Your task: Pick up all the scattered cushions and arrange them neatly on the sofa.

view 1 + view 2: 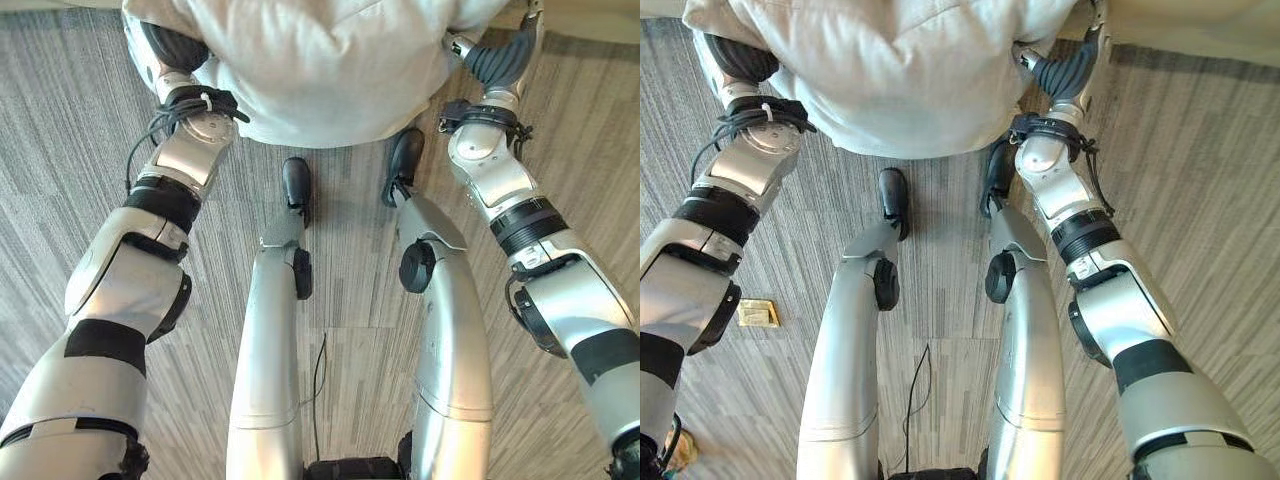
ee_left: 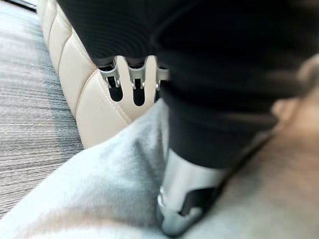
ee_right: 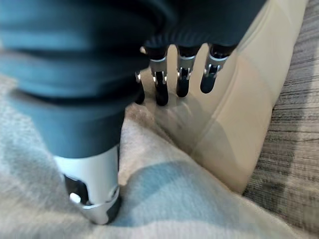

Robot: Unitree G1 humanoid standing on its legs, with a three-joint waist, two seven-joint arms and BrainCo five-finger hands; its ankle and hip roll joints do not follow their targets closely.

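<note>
A large, soft pale-grey fabric cushion [image 1: 320,70] is held between both hands above the grey striped carpet [image 1: 560,130], near the cream padded sofa [image 3: 249,114]. The left hand [image 2: 184,199] and right hand [image 3: 94,194] press its opposite sides, thumbs dug in, fingers straight. It looks light and squashy; side holds suit it
</note>
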